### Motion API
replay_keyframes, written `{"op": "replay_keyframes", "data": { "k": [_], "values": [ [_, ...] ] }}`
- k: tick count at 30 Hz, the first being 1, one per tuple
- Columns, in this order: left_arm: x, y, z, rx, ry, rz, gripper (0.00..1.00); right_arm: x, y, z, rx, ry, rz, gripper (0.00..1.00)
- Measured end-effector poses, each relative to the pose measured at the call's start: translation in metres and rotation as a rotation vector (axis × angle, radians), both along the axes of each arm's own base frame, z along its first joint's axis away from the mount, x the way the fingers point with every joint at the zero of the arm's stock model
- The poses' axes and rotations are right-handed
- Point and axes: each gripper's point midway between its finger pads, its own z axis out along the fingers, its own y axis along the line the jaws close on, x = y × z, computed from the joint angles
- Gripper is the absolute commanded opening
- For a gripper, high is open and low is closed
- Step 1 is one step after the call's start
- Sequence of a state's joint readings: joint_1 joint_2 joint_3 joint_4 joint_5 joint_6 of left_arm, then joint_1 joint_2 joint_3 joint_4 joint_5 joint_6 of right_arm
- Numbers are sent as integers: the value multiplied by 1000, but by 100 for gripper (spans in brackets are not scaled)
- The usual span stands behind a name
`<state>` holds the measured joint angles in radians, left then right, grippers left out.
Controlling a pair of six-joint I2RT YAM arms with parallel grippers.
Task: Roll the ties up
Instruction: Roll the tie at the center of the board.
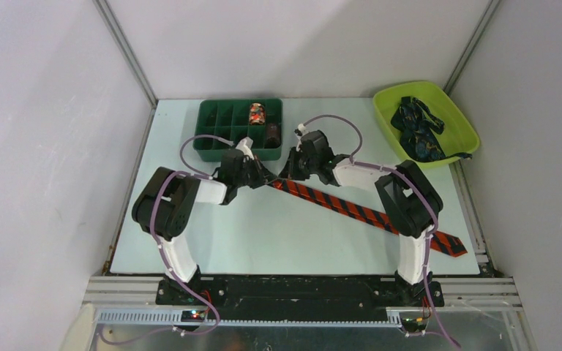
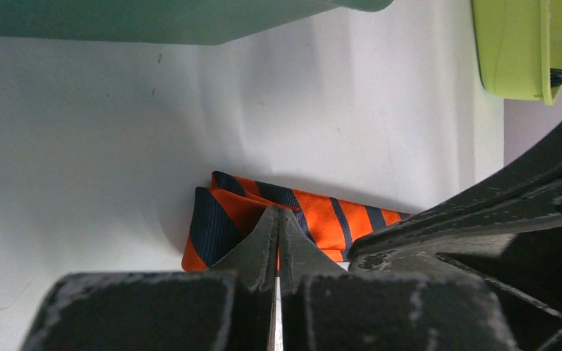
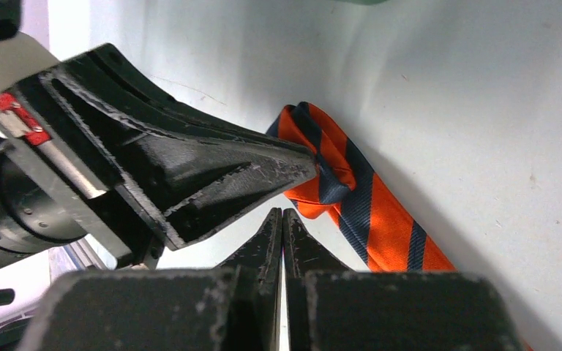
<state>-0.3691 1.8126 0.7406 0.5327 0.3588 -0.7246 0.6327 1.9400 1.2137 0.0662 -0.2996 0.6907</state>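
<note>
Standing by this setup, it's basically a little booth. There are plain white panels on three sides: left wall (image 1: 44, 146), back wall (image 1: 300, 44), right wall (image 1: 534, 146). Nothing is hung on them. Silvery metal posts run up the two back corners (image 1: 128, 55) (image 1: 472, 47). The table (image 1: 263, 241) has a pale, slightly bluish-white top, matte, with a few tiny specks and a hairline scuff up close. There's a dark gap (image 1: 121, 234) along its left edge, next to the wall. Across the near edge there's an aluminium rail (image 1: 117, 289), and below that a slotted metal strip (image 1: 293, 316). The light is soft and even, with only faint shadows on the tabletop. Can't tell where it's coming from.
</note>
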Motion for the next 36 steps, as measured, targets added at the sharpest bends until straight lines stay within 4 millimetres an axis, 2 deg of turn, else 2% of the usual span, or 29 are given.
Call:
{"op": "replay_keyframes", "data": {
  "k": [8, 31, 36],
  "values": [
    [1, 2, -2, 8, 2, 11, 0, -4, 0, -21, -12, 50, 3, 1],
    [1, 1, -2, 9, 3, 11, 0, -6, 4, -45, -9, 95, 4, 0],
    [1, 1, -2, 8, 4, 12, 14, -7, 3, -51, -15, 104, 4, 0]
  ]
}}
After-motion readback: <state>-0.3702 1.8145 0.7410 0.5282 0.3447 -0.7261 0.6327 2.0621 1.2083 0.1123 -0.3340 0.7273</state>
